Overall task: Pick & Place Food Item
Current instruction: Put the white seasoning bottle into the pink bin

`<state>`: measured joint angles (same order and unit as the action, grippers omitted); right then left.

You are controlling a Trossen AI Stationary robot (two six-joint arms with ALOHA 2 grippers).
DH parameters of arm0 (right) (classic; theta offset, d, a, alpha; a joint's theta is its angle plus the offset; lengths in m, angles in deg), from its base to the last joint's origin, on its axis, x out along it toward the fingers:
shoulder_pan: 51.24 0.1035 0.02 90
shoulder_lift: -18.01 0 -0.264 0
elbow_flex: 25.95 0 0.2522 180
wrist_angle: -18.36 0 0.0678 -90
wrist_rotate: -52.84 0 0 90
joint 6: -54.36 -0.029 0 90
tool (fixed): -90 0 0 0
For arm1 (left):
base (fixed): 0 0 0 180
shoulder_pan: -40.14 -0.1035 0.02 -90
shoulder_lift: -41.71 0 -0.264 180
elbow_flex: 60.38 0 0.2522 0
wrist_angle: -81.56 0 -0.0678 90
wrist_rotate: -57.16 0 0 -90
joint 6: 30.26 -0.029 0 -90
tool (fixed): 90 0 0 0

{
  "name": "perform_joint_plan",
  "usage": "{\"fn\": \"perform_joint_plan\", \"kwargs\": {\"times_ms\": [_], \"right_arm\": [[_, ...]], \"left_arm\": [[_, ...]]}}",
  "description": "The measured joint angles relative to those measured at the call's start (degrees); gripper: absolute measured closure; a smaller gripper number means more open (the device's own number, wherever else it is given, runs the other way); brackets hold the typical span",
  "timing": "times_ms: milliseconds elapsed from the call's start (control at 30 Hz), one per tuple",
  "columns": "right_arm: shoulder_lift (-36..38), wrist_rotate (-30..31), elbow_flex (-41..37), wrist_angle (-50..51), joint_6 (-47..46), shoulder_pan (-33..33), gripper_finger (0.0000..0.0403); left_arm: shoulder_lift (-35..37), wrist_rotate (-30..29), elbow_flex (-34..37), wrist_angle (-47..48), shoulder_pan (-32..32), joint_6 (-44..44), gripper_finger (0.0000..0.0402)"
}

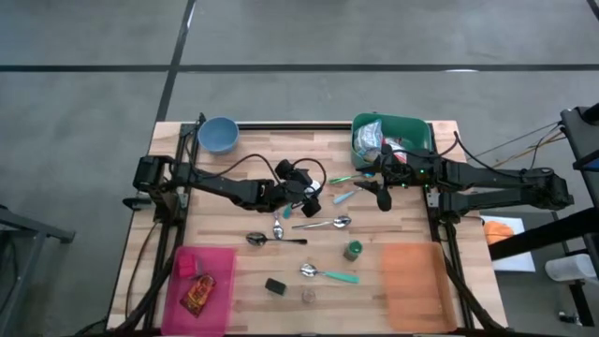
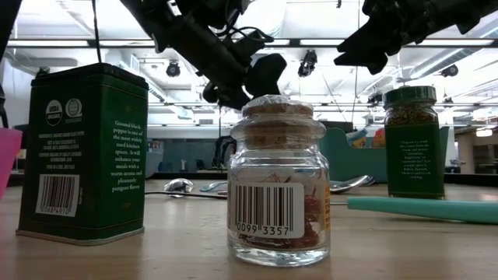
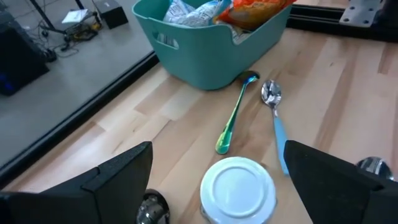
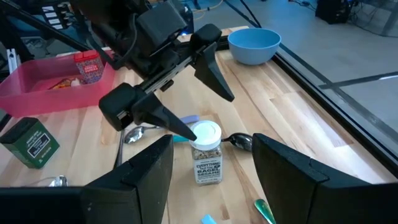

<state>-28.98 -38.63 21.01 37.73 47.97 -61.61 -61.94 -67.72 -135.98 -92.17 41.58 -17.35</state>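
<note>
Overhead: two tools, left tool wide open over one white-lidded jar; right tool half-open, empty.

left gripper spread wide above the white-capped seasoning jar

Lighting, overhead view: we see even, soft light on the wooden table, with only faint shadows beneath the arms.

Lighting, table-level view: we look into bright ceiling lights; the background is washed out, both arms read as dark silhouettes, and the glass jar shows glare on its shoulder.

Focus: we find the near fingers soft in the wrist views, and the table's far edges bend slightly.
</note>
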Motion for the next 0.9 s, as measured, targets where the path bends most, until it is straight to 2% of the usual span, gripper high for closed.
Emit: {"fn": "perform_joint_plan", "kwargs": {"times_ms": [200, 900], "right_arm": [[0.0, 0.0, 0.0, 0.0, 0.0, 0.0, 0.0189], [0.0, 0.0, 0.0, 0.0, 0.0, 0.0, 0.0189]], "left_arm": [[0.0, 0.0, 0.3, 0.2, 0.0, 2.3, 0.0004], [-3.0, 0.4, 0.4, -0.5, 0.0, -0.7, 0.0015]]}}
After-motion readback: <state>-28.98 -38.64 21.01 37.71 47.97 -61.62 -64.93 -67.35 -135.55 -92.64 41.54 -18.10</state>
